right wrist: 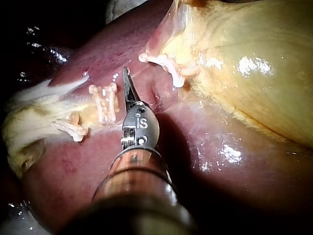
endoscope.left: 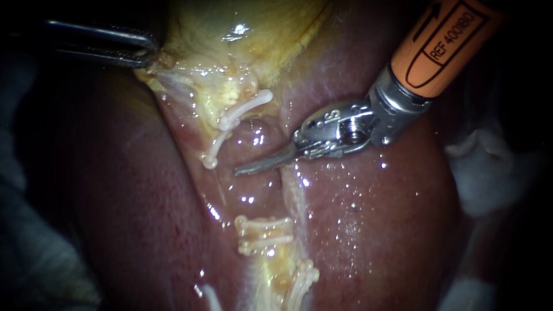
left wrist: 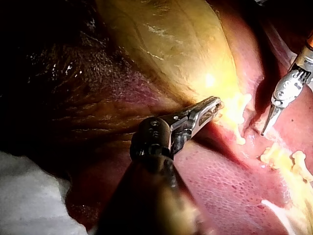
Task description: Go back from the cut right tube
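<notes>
My right instrument (endoscope.left: 242,170) comes in from the upper right on an orange shaft. Its thin blades lie together, shut and holding nothing, in the gap between the upper white clips (endoscope.left: 242,112) and the lower clips (endoscope.left: 265,227). A pale cut strand of tube (endoscope.left: 295,196) runs down just beside the blade tip. In the right wrist view the blades (right wrist: 128,85) point between the two clip groups (right wrist: 105,100) (right wrist: 164,61). My left instrument (endoscope.left: 144,55) is at the upper left, shut on the edge of the yellow gallbladder (endoscope.left: 247,40). The left wrist view shows that grip (left wrist: 209,108).
Dark red liver (endoscope.left: 374,219) lies under and around the clips. Another clip pair (endoscope.left: 302,276) sits lower on the yellow strand. White gauze (endoscope.left: 484,173) lies at the right edge, and more gauze (left wrist: 29,196) lies beside the left shaft.
</notes>
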Robot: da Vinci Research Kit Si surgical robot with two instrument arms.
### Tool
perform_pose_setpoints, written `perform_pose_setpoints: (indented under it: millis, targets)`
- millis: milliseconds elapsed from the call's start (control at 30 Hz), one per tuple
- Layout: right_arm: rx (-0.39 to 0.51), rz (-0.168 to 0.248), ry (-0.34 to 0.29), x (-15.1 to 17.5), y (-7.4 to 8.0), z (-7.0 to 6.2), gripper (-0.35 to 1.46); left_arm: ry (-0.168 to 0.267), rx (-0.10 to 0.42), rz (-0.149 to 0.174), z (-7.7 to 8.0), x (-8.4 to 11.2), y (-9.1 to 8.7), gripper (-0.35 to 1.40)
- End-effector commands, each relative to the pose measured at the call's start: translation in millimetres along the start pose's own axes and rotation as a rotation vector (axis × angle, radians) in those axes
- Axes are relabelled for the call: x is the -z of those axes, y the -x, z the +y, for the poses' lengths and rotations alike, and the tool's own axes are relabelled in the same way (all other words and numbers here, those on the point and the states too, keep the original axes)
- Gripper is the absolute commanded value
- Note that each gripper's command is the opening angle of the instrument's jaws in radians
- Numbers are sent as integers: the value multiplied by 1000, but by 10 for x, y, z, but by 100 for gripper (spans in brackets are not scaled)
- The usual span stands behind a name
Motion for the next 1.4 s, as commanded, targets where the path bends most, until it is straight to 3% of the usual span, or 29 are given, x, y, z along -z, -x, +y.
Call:
perform_pose_setpoints:
  millis: [33,67,133,200,400,533,567,667,733,967,1000,1100,1400]
  targets:
    - [0,0,0,-1,0,1,-28,0,0,0,0,0,0,-35]
    - [-6,-1,-3,-2,-1,1,29,0,0,0,0,0,0,-35]
    - [-11,8,18,-4,-1,1,99,0,0,0,0,0,0,-35]
    - [-10,16,35,-5,1,1,120,0,0,0,0,1,0,-35]
    - [-6,17,54,-7,6,-1,125,-2,0,1,-1,2,1,-35]
    - [-9,39,172,1,11,-10,133,-2,0,1,-1,2,0,-35]
    - [-22,51,243,5,12,-15,137,-2,0,1,-1,2,0,-35]
    - [9,45,331,14,14,-27,142,-4,0,2,-2,2,0,-35]
    - [22,15,382,22,15,-36,143,-3,-1,2,-4,2,0,-35]
    - [71,-291,454,55,19,-56,143,-5,-1,2,-7,4,0,-35]
    - [73,-317,458,60,20,-57,143,-5,-1,2,-7,4,0,-35]
    - [69,-346,475,75,20,-62,143,-5,-1,2,-7,4,0,-35]
    - [50,-351,504,103,19,-73,145,-11,-6,6,-14,-8,8,-35]
